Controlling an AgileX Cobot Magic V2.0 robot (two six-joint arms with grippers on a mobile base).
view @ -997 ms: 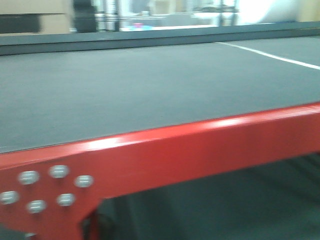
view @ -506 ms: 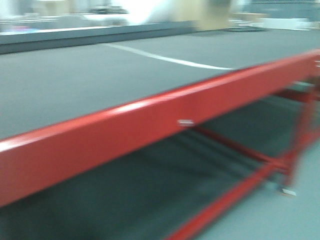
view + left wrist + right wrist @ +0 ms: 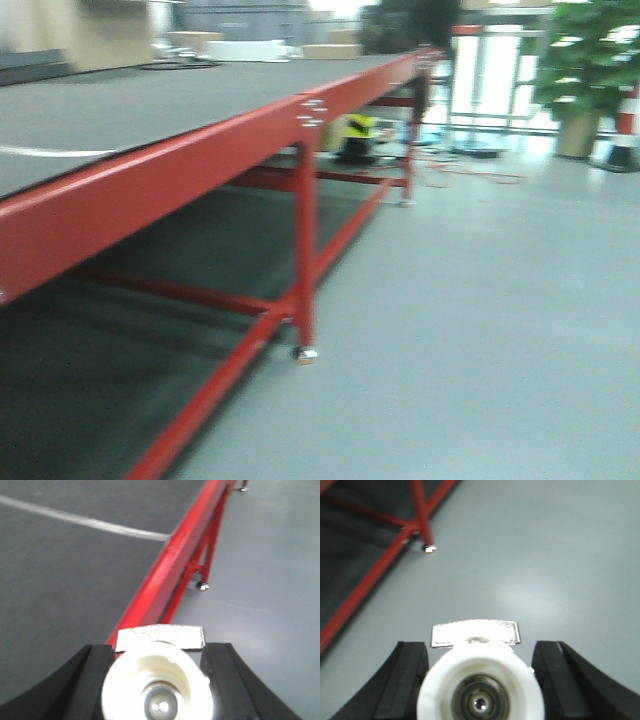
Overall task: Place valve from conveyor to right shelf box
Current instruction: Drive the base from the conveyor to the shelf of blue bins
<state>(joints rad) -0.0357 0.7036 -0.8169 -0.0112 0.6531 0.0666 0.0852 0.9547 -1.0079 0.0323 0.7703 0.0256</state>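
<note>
The conveyor (image 3: 120,110) is a wide dark grey belt on a red frame (image 3: 150,190), running along the left of the front view. It also shows in the left wrist view (image 3: 65,580) with a white line across it. My left gripper (image 3: 159,652) is shut on a white valve (image 3: 125,680) with a metal tab, held over the red edge. My right gripper (image 3: 480,647) is shut on a second white valve (image 3: 480,675) above the bare floor. No shelf box is in view.
Grey floor (image 3: 480,320) fills the right side. The conveyor's red legs and cross bars (image 3: 305,250) stand on it. Far off are a potted plant (image 3: 585,60), a striped cone (image 3: 625,125), a yellow-black object (image 3: 360,128) and an orange cable (image 3: 470,172).
The front view has swung to the right. It went from facing the belt top to looking along the conveyor's red frame and the open floor.
</note>
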